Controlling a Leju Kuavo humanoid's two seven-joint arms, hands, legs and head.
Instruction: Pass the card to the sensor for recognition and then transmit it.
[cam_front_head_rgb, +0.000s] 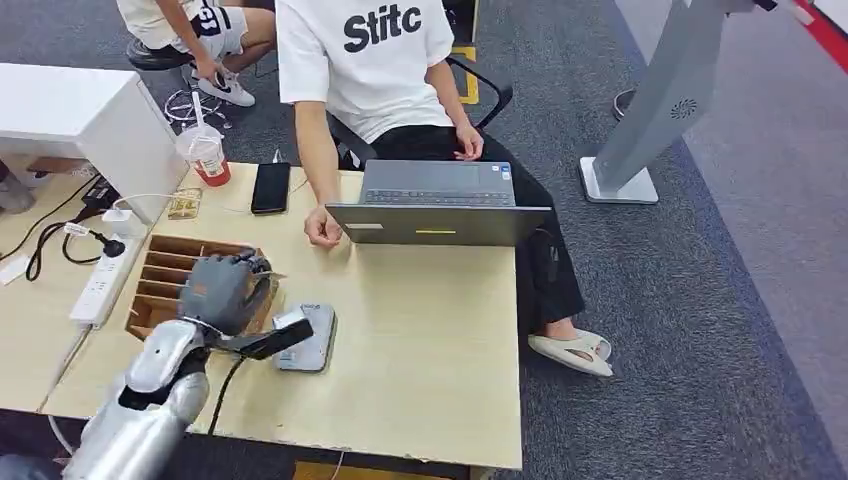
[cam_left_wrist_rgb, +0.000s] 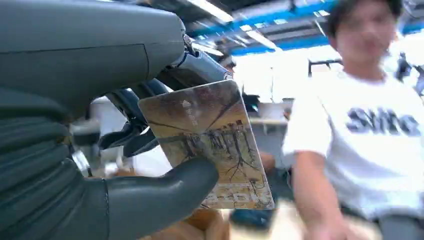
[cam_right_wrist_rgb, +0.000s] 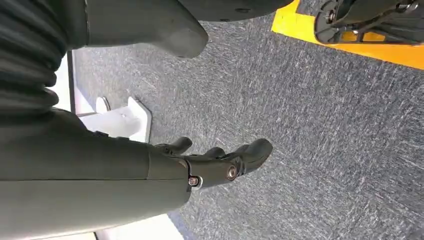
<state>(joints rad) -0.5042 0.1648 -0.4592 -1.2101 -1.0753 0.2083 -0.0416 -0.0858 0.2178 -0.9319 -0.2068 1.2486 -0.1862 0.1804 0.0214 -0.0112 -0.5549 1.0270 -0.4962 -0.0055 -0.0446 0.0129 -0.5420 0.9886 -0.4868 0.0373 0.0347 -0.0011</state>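
My left hand (cam_front_head_rgb: 225, 290) hovers over the right end of the wooden card rack (cam_front_head_rgb: 168, 270), just left of the grey sensor pad (cam_front_head_rgb: 312, 338) on the table. In the left wrist view that hand (cam_left_wrist_rgb: 100, 150) pinches a brownish card (cam_left_wrist_rgb: 210, 145) printed with a tree pattern between thumb and fingers, held upright toward the seated person. My right hand (cam_right_wrist_rgb: 220, 162) hangs over grey carpet, fingers loosely extended, holding nothing.
A person in a white shirt (cam_front_head_rgb: 365, 55) sits behind an open laptop (cam_front_head_rgb: 438, 205), one hand (cam_front_head_rgb: 322, 228) resting on the table (cam_front_head_rgb: 420, 340). A black phone (cam_front_head_rgb: 271, 187), a drink cup (cam_front_head_rgb: 205, 152), a power strip (cam_front_head_rgb: 102, 280) and another card (cam_front_head_rgb: 184, 204) lie at the left.
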